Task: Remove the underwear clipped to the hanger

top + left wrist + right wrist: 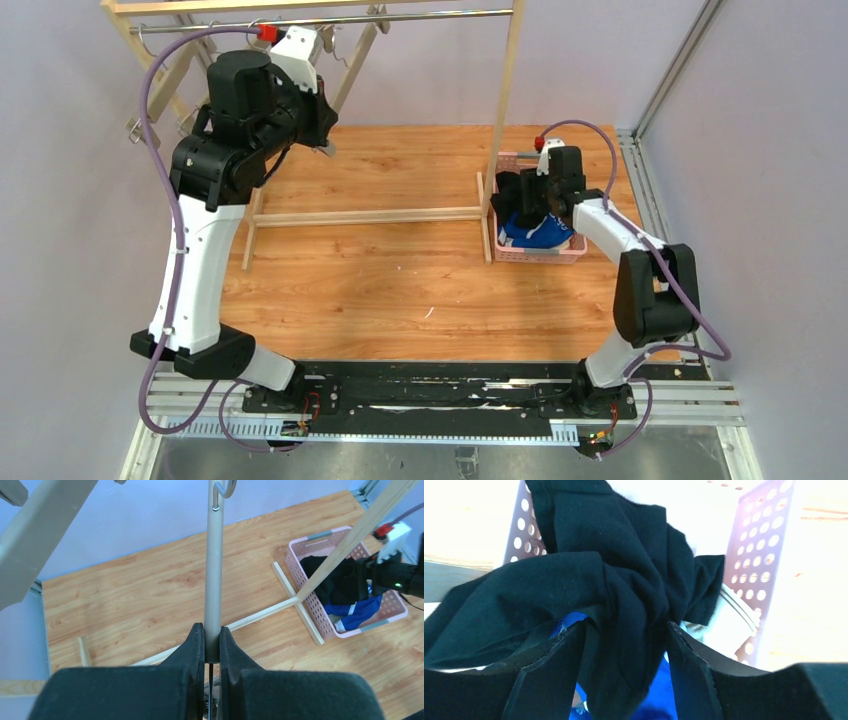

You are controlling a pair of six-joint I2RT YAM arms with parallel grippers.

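I read the plain black cloth boxer briefs (624,595) as soft, matt knit, heavily creased. The royal blue cloth briefs (659,697) show a slight sheen. The pink perforated plastic basket (322,615) looks smooth. The grey round metal rail (214,580) is shiny and polished. The pale wooden rack frame (505,100) seems bare and matt, and the orange-brown wood-grain tabletop (380,290) is smooth, faintly glossy
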